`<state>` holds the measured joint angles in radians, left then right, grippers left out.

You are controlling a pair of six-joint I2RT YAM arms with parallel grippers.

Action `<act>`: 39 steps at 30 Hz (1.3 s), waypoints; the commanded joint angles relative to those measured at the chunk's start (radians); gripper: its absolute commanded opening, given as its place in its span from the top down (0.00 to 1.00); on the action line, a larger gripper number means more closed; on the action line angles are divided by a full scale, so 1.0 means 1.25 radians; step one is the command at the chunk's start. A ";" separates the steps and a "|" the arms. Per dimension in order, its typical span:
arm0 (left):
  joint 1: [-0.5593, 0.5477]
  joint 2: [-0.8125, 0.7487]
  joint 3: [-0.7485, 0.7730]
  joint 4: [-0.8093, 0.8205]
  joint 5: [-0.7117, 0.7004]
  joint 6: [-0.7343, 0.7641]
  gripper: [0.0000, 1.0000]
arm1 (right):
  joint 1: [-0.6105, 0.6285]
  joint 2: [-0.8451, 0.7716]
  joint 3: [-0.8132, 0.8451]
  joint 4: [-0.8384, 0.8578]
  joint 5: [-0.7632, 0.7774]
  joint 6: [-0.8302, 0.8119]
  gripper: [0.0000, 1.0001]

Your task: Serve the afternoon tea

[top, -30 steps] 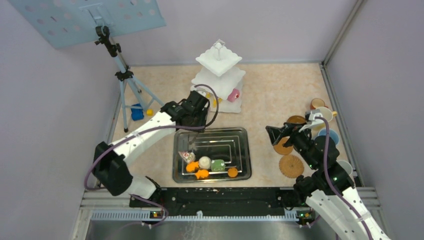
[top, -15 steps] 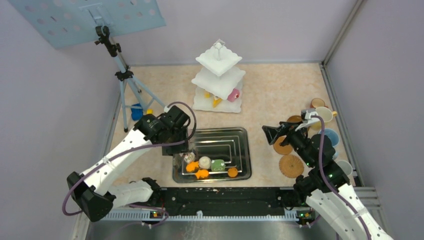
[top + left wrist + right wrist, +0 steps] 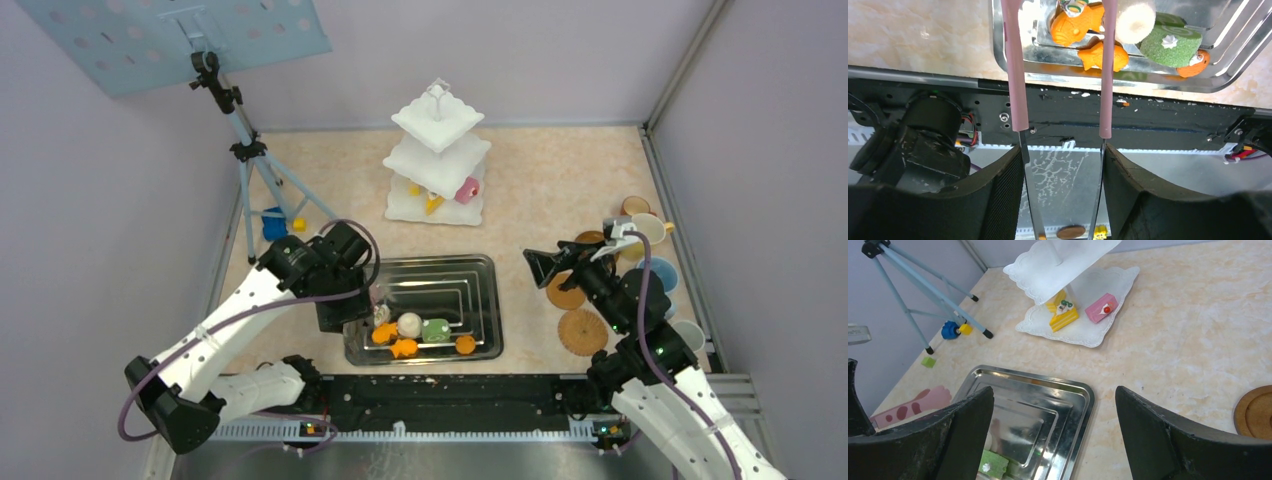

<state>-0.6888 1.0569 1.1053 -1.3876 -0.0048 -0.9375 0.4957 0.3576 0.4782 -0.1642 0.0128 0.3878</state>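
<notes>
My left gripper [image 3: 345,305] [image 3: 1063,200] is partly open, holding the pink tongs [image 3: 1015,75] at the steel tray's [image 3: 480,275] left end. The tong arms reach over the pastries, either side of an orange fish [image 3: 1073,27]; their tips are cut off at the top of the left wrist view. A cream roll [image 3: 409,324], a green swirl roll [image 3: 436,330] and orange pieces [image 3: 404,348] lie along the tray's near side. The white three-tier stand [image 3: 437,150] holds a pink pastry [image 3: 466,190] and a yellow one [image 3: 432,204] on its bottom tier. My right gripper [image 3: 545,268] [image 3: 1053,430] hangs open and empty right of the tray.
Mugs [image 3: 650,228] cluster at the right edge with round brown coasters [image 3: 583,331] beside them. A tripod [image 3: 250,150] stands at the back left with a blue and yellow toy [image 3: 275,222] at its foot. A small green block [image 3: 928,361] lies left of the tray.
My left arm has drawn back from beside the stand to the tray's near left end, carrying the tongs over the pastries. The right arm has barely shifted.
</notes>
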 commanded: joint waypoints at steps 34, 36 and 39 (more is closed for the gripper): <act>0.002 0.055 -0.098 0.140 0.139 -0.051 0.36 | 0.006 -0.023 0.008 0.004 0.008 0.003 0.10; 0.002 0.064 -0.094 0.150 0.134 -0.041 0.37 | 0.006 -0.023 0.010 0.001 0.012 0.001 0.10; 0.002 0.087 -0.097 0.156 0.142 -0.030 0.38 | 0.006 -0.023 0.010 0.001 0.014 0.001 0.10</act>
<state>-0.6888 1.1378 0.9890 -1.2453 0.1581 -1.0039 0.4957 0.3374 0.4763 -0.1738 0.0177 0.3889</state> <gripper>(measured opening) 0.634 0.898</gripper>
